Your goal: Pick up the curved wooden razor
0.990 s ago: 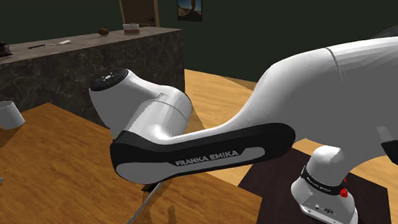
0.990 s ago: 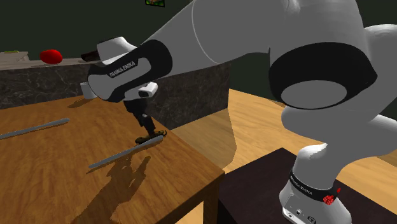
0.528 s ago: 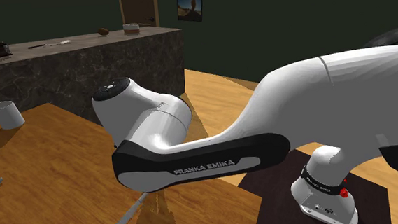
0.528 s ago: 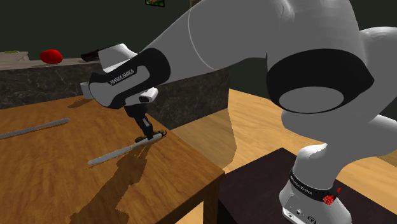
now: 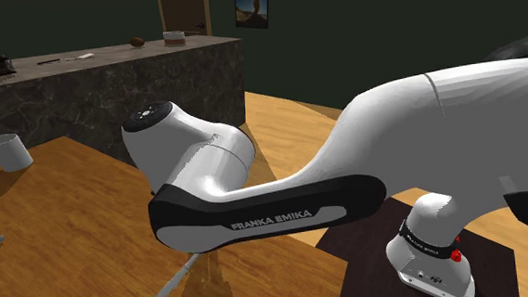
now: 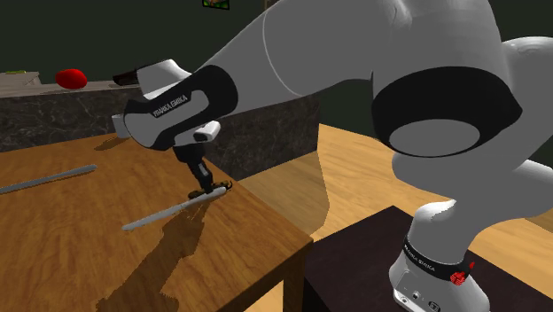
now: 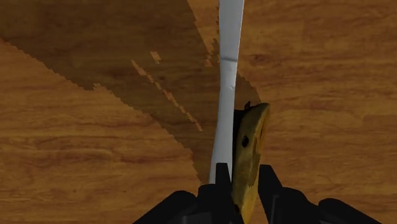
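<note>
Wood-grain counter (image 6: 71, 257), lower left of the second exterior view. White arm (image 6: 354, 71) bends down onto it. Razor (image 7: 224, 95): curved wooden piece beside a long grey strip, flat on the counter, long axis running straight ahead of the tool (image 7: 243, 172). Tool: narrowly parted, clasping the wooden piece at the razor's near end.

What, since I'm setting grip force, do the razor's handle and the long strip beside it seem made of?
Razor handle: mottled yellow-brown with a matt look, so probably wood, though no clear grain shows. Strip: plain pale grey, smooth and even, so likely metal, but the flat shading leaves it open.
</note>
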### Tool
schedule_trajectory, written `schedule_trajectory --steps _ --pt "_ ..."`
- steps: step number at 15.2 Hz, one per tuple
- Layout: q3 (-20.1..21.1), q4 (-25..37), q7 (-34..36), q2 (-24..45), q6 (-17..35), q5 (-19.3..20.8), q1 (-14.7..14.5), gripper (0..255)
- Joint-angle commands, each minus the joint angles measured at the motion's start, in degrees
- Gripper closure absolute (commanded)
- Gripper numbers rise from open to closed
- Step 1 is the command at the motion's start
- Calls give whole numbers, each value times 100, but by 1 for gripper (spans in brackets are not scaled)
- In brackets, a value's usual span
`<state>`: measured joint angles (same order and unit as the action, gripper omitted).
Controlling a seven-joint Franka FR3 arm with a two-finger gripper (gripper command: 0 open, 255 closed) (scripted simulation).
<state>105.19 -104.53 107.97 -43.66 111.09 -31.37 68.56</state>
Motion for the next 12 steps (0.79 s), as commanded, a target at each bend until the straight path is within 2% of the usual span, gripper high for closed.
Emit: schedule_trajectory --steps 1,12 --pt "-53 41 14 35 -87 48 -25 255" --pt "-460 477 94 315 -720 382 -167 255"
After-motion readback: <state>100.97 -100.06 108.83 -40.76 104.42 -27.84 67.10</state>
